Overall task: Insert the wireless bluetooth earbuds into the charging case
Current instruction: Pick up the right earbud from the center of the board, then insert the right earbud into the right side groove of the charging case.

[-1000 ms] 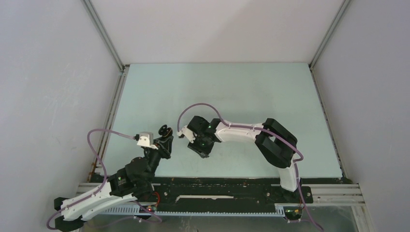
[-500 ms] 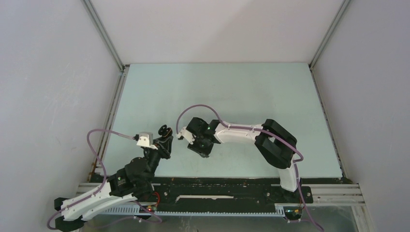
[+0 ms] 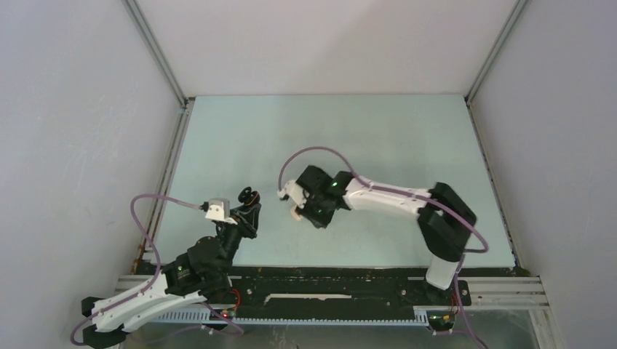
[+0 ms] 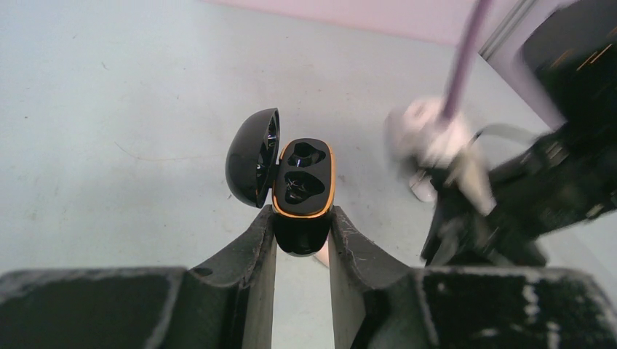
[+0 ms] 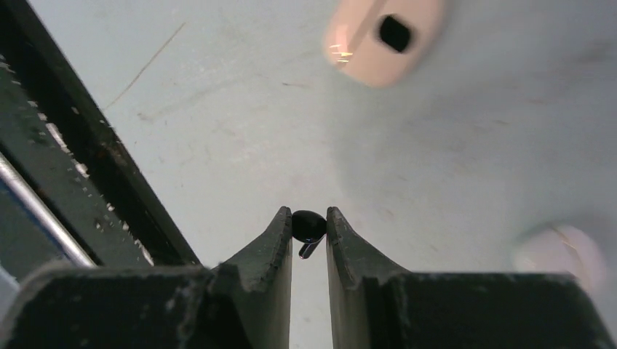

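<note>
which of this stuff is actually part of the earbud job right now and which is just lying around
In the job:
black charging case, lid open, held in the left gripper
black earbud, pinched in the right gripper

Lying about:
cream piece with a dark spot, blurred
pale round piece, blurred; bud or case, cannot tell

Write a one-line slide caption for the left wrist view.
Left end effector holds the black, orange-rimmed charging case with its lid open.

Far table [image 3: 327, 131]: bare, open to me.
Between my left gripper [image 4: 303, 222] and right gripper [image 5: 309, 222]: narrow clear gap.
Case lid [image 4: 253, 156]: hinged open, standing beside the wells [image 4: 302, 174].
Near edge: black rail [image 3: 327, 280].
</note>
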### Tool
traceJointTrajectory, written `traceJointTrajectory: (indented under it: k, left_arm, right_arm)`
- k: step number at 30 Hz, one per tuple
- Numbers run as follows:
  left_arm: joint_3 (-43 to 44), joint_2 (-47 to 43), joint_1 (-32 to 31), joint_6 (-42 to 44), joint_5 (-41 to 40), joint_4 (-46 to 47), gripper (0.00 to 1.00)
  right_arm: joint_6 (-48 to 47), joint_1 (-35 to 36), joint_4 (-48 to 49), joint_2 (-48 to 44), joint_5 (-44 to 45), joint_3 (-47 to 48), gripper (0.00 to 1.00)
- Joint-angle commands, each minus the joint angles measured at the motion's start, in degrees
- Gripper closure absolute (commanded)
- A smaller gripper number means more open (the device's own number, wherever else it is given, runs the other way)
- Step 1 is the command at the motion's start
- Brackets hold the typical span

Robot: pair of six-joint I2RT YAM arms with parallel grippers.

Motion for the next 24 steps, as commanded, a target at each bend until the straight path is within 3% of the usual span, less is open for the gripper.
traceJointTrajectory:
  k: [1,7,16,19,24]
  left_arm:
    - [-1.3,3.1,0.2,1.0,0.8,8.2,1.00]
    - [-5.0,10.6,0.2,7.9,8.9,26.9,1.00]
    - [-3.2,28.1,0.3,15.9,22.1,48.2,1.00]
    - [-2.2,33.5,0.3,16.2,26.8,54.5,1.00]
    - [2.4,43.6,0.3,14.5,29.5,64.7,1.00]
  right_arm:
    - [-2.0,-7.0,0.4,-15.2,-2.7,1.0,1.00]
    - [-7.8,-14.8,5.6,-29.4,-1.4,1.4,1.00]
    - [-13.3,-26.5,1.6,-35.8,-10.7,11.1,1.00]
    - [-13.7,-24.9,4.7,-41.5,-10.1,10.7,1.00]
    - [-14.5,-11.4,13.9,-51.8,0.9,2.2,1.00]
